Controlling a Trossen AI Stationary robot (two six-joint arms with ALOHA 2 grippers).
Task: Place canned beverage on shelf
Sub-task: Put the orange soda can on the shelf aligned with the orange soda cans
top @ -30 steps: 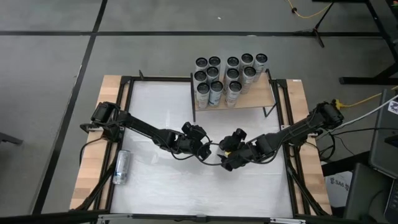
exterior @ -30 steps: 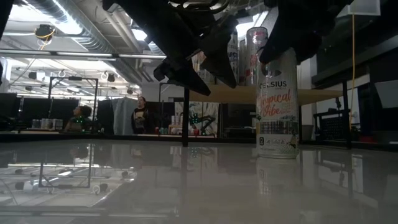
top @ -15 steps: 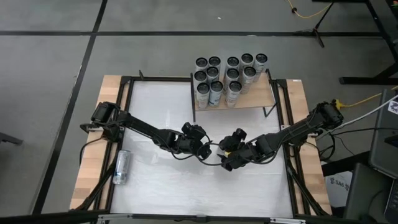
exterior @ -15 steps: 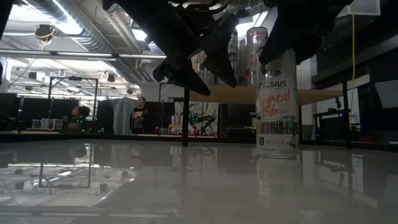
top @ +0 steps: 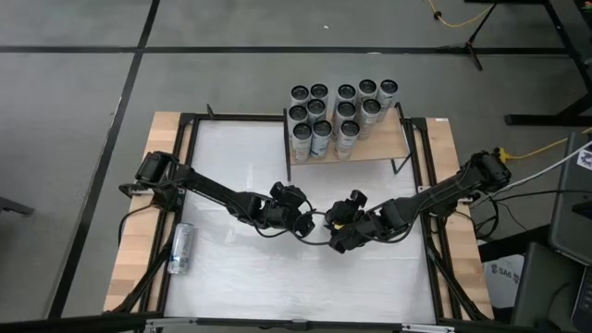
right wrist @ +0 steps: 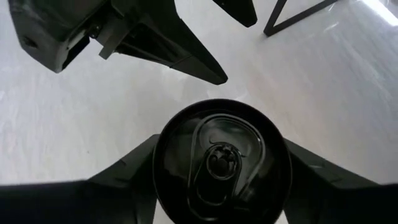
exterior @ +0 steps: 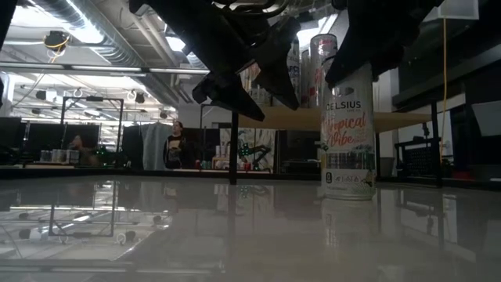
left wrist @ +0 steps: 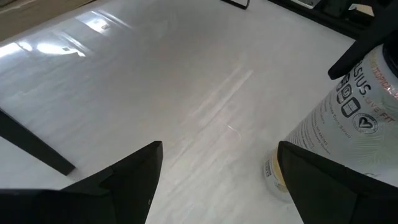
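A white canned beverage [exterior: 348,133] stands upright on the white tabletop near the middle; the right wrist view looks down on its dark top [right wrist: 221,162]. My right gripper [top: 339,225] is shut on it from above. My left gripper [top: 303,220] hangs open just to the can's left, above the table, with only bare tabletop between its fingers [left wrist: 217,149]; the can [left wrist: 348,118] stands off to one side of them. The shelf [top: 370,150], a pale board on black posts, stands at the table's far edge with several cans on it. My right gripper pinches the can's upper wall just under the rim [right wrist: 163,155] between its two fingers [right wrist: 124,171], on opposite sides. The fingers slant down from above and from the table's right. The can stays upright with its base [exterior: 348,193] on the table.
Another can [top: 181,248] lies on its side on the white tabletop at the table's left edge. Black frame rails run along the table's sides. A shelf post [exterior: 233,149] stands beyond my left gripper. A person [exterior: 176,145] shows in the room behind. Bare tabletop [top: 296,277] lies toward the near edge.
My right gripper's fingers have closed in on the can's top and taken hold of it. The can stays standing in the same spot. Both arms have kept their places.
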